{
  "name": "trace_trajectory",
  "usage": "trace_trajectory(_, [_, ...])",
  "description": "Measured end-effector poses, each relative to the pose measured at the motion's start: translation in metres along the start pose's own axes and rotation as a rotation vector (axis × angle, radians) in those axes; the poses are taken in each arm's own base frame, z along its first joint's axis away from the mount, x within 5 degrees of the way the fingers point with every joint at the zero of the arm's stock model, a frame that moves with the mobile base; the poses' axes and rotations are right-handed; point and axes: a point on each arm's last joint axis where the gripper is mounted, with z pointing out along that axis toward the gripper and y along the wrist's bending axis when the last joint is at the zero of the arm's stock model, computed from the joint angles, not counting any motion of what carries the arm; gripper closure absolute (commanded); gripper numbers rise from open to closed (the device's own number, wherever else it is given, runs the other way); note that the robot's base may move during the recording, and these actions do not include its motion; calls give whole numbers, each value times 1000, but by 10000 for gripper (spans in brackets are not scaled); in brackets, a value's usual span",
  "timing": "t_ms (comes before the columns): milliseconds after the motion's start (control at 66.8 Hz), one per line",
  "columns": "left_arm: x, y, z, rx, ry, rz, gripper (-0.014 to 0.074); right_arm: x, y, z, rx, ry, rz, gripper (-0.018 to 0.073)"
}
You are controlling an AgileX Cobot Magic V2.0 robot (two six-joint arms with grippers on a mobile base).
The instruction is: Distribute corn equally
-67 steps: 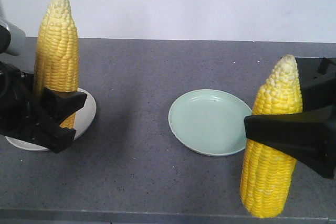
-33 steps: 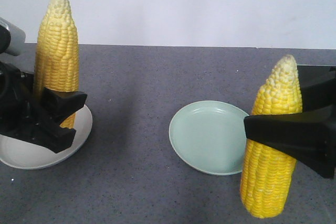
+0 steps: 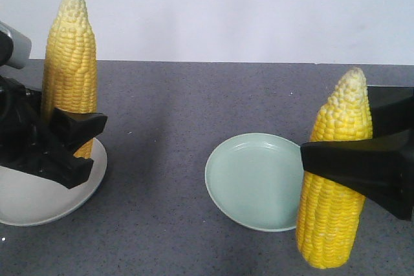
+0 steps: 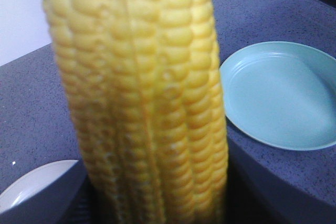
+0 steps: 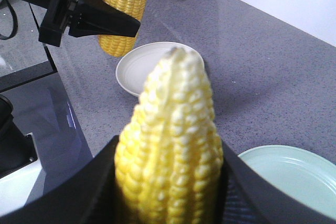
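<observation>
Gripping one upright cob [image 3: 70, 63] in your left gripper [image 3: 61, 147] and another cob [image 3: 336, 185] in your right gripper [image 3: 352, 166], you hold both up near the two plates, white [image 3: 39, 205] and green [image 3: 255, 182].

Surface [image 3: 168, 108]: dark grey, speckled, against a pale wall. Resting directly on it: one white plate [image 3: 39, 201] at the left edge and one pale green plate [image 3: 255, 182] right of centre, well apart

white plate [image 3: 39, 201] cropped left, left cob's [image 4: 142, 98] tip visible
</observation>
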Motion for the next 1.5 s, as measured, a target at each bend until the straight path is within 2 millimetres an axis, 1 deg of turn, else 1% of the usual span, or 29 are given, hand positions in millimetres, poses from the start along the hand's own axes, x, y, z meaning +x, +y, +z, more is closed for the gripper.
trace_trajectory(1498, [0, 0, 0, 0, 0, 0, 343, -2, 1, 0, -11, -19, 11, 397])
